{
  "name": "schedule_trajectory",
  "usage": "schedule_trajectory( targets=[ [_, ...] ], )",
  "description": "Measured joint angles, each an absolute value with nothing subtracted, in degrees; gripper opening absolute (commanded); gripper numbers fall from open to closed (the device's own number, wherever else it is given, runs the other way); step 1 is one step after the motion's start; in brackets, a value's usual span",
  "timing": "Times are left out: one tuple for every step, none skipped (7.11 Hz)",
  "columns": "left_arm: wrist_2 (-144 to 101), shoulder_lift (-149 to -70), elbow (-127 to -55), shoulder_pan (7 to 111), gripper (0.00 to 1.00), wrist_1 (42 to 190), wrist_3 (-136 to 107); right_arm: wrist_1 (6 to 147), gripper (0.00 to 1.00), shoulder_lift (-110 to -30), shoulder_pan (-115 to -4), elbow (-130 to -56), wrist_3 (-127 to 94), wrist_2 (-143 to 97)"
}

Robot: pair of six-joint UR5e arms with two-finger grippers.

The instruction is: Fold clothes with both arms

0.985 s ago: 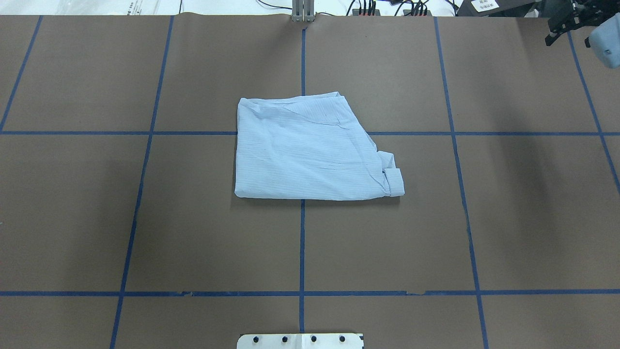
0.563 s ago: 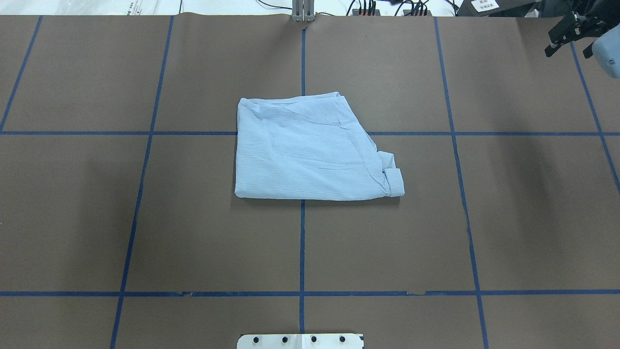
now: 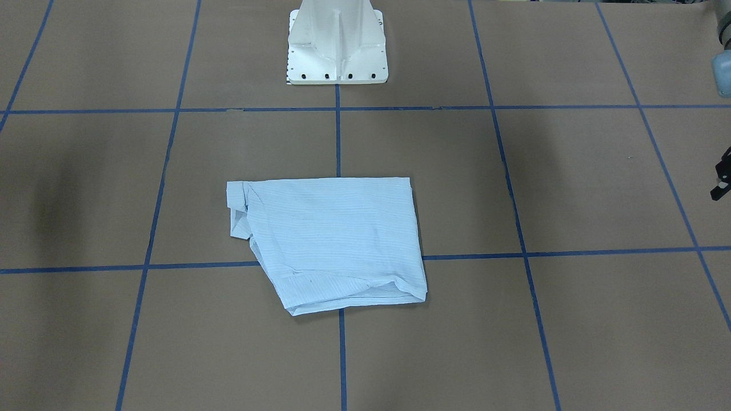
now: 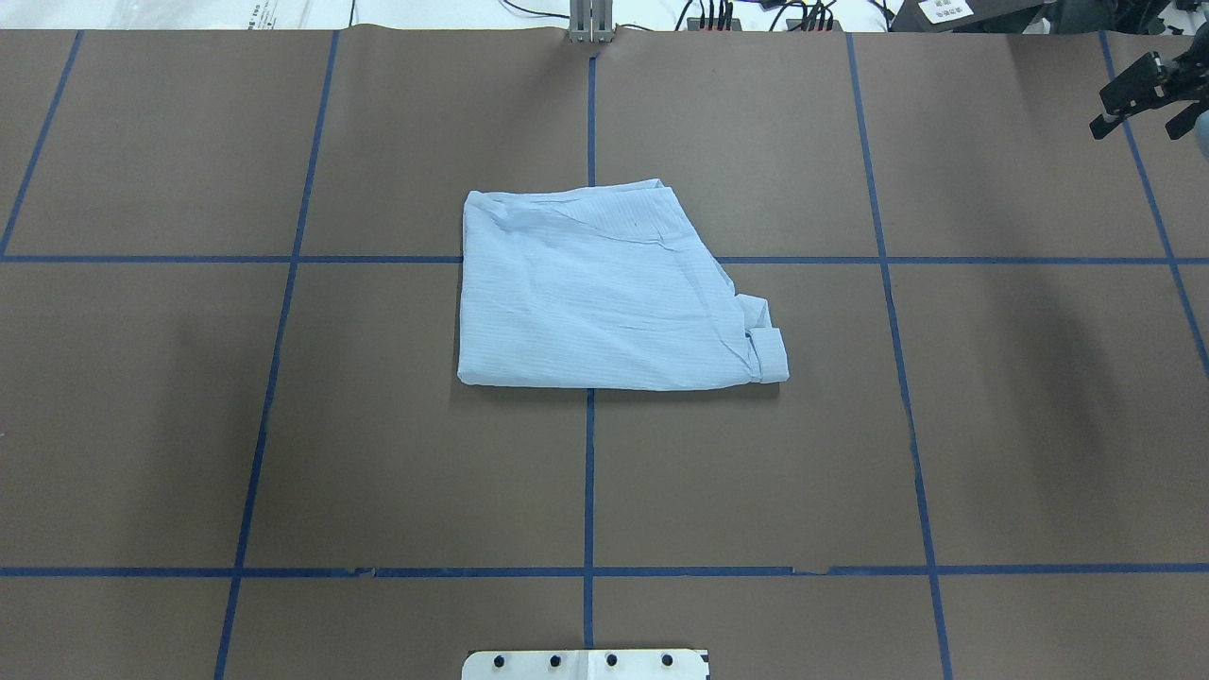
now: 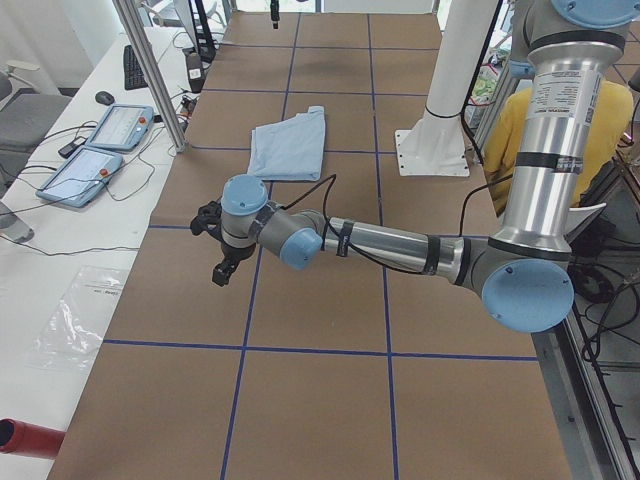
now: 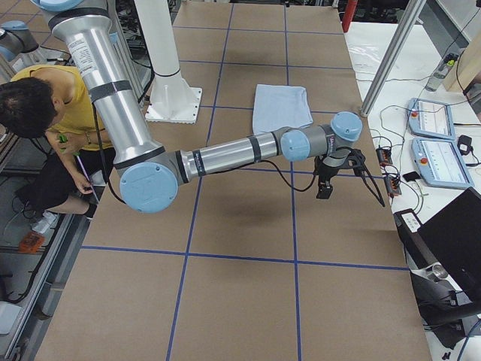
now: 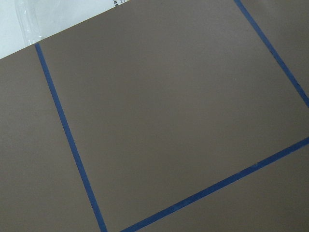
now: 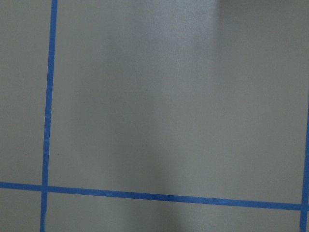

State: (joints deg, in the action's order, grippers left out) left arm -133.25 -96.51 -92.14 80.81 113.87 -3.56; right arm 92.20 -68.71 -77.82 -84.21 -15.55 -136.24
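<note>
The light blue striped shirt (image 4: 604, 297) lies folded in a rough rectangle at the table's middle, with a cuff sticking out at its near right corner; it also shows in the front-facing view (image 3: 331, 242). My right gripper (image 4: 1136, 125) hangs open and empty over the far right corner of the table, well away from the shirt; it also shows in the right exterior view (image 6: 325, 186). My left gripper (image 5: 222, 265) hovers over the table's left end, with only a sliver at the front-facing view's right edge (image 3: 722, 184). It is open.
The table is brown paper with a blue tape grid (image 4: 589, 472). The white pedestal base (image 3: 337, 45) stands at the robot's side. Tablets (image 5: 100, 145) and cables lie beyond the far edge. A person in yellow (image 6: 45, 113) sits beside the base.
My right gripper has drifted towards the right edge and a little nearer the robot in the overhead view. The shirt has not moved.
</note>
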Motion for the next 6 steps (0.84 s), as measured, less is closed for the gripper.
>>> schedule_trajectory(
  targets=[
    [-133.4,-96.4,-92.5,80.8,1.00,113.8,-3.7,92.4,1.00,-69.2,-77.8,-84.7,-15.3,-136.2],
    [-134.0,-96.6,-93.0,80.8,1.00,113.3,-4.0,92.5,1.00,-69.2,-77.8,-84.9,-15.3,-136.1],
    [-134.8,-96.8,-93.5,80.8,1.00,113.1,-4.1,92.6,1.00,-68.9,-77.7,-84.9,-15.3,-136.2],
    [-135.3,-96.8,-93.8,80.8,1.00,113.0,-4.2,92.6,1.00,-68.8,-77.7,-84.9,-15.3,-136.6],
    [-135.4,-96.6,-94.2,80.9,1.00,113.1,-4.2,92.6,1.00,-69.0,-78.0,-84.9,-15.3,-137.6],
    [-135.5,-96.3,-94.5,80.9,1.00,113.2,-4.1,92.6,1.00,-69.3,-78.6,-84.9,-15.4,-139.0]
  ],
)
